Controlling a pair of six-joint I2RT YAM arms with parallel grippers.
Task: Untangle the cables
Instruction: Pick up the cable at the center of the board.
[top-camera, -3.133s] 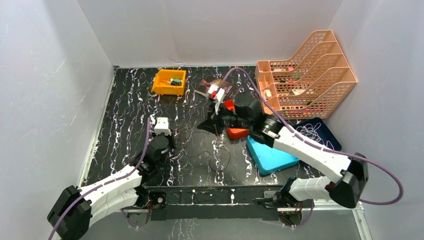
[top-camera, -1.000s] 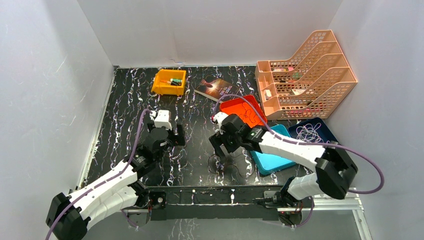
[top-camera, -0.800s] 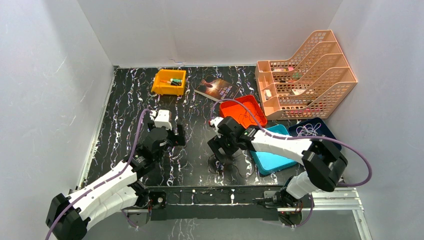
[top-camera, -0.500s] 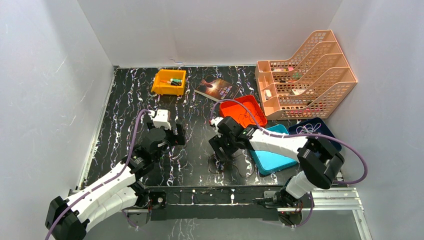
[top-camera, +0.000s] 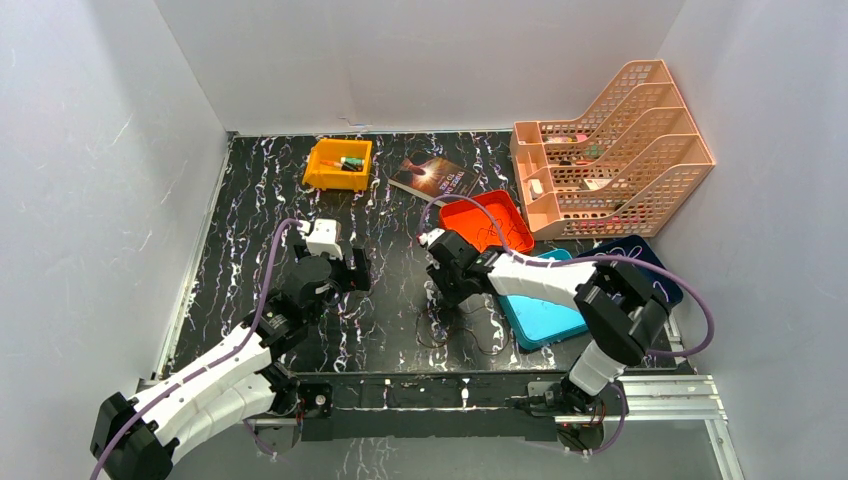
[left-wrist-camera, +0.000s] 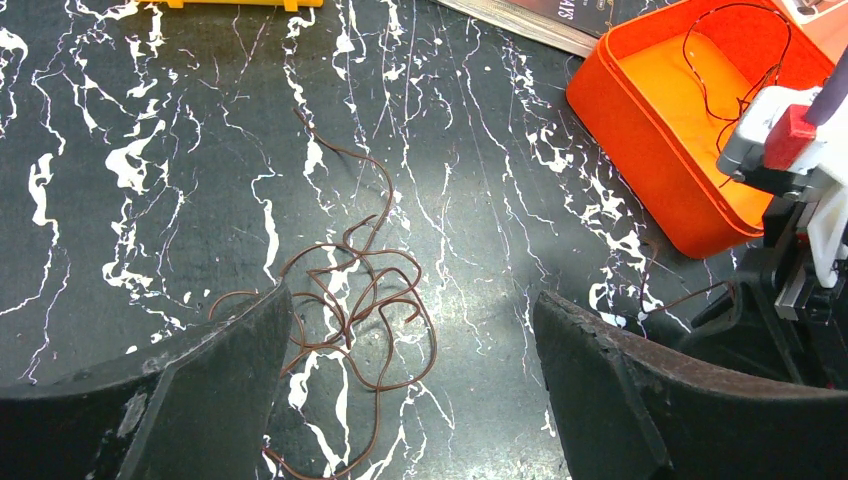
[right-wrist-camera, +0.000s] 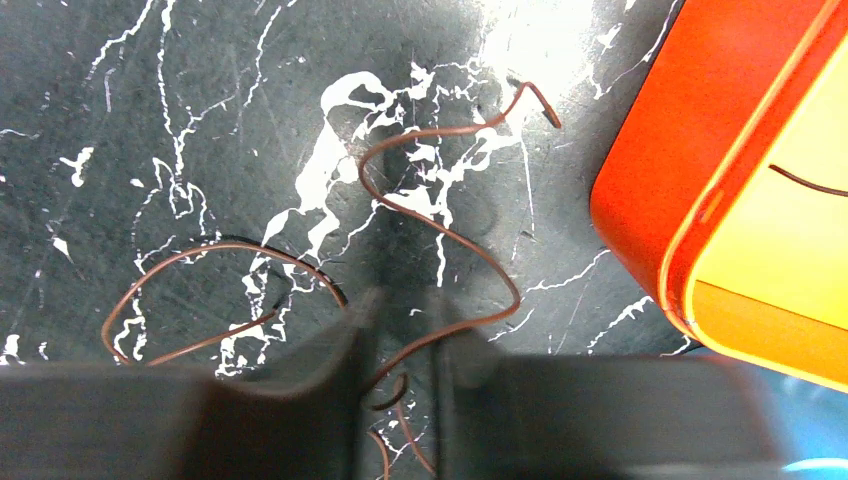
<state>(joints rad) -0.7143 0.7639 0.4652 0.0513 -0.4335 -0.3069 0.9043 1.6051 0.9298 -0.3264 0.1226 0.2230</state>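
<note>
Black marbled table (top-camera: 250, 200) before us: brown cables (left-wrist-camera: 355, 290) lie knotted near six o'clock, one strand in the orange tray (left-wrist-camera: 640, 130) at one o'clock. Our left gripper (left-wrist-camera: 400, 330) gapes over them. The right gripper (right-wrist-camera: 402, 330) has its jaws nearly together around a strand, and we cannot tell whether it grips. Most untangling remains.

Right fingers (right-wrist-camera: 300, 400) blurred, cut off at bottom edge — whether gripping cables (right-wrist-camera: 440, 232) unclear; orange tray (right-wrist-camera: 650, 180) cropped.
</note>
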